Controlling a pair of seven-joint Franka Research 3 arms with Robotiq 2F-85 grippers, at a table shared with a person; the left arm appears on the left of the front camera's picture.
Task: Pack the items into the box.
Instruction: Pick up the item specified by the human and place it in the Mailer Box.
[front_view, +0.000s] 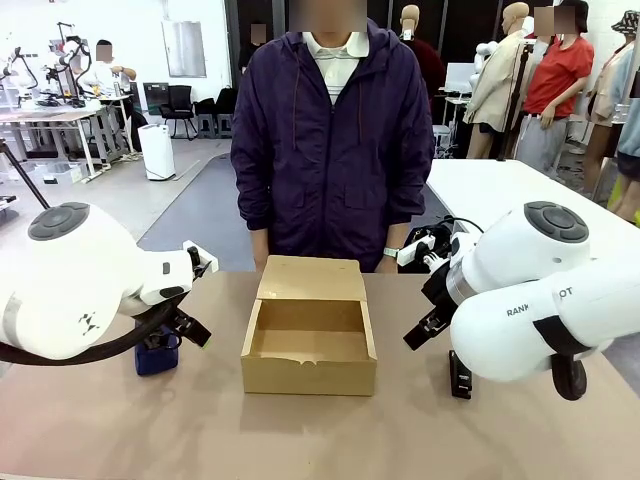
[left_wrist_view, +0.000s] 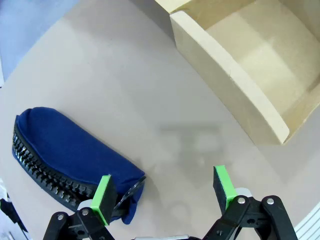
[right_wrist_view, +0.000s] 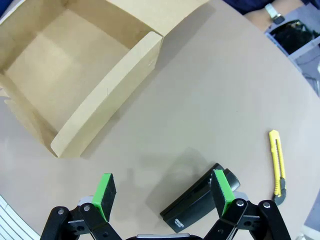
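On table (front_view: 150, 430): one box (front_view: 308, 375), one pouch (left_wrist_view: 70, 150), one yellow tool (right_wrist_view: 276, 160), one black block.

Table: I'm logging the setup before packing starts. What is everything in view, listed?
box: one, tan cardboard, middle of the table, lid open, empty.
pouch: one, navy blue, on the table on the left arm's side of the box.
cutter: one, slim, yellow with dark tip, on the table on the right arm's side.
black block: one, black, on the table near the cutter.
table: one, brownish.
person: one, purple jacket, standing at the far side.
left tool: open, green pads, one pad over the pouch's end.
right tool: open, green pads, one pad over the black block.
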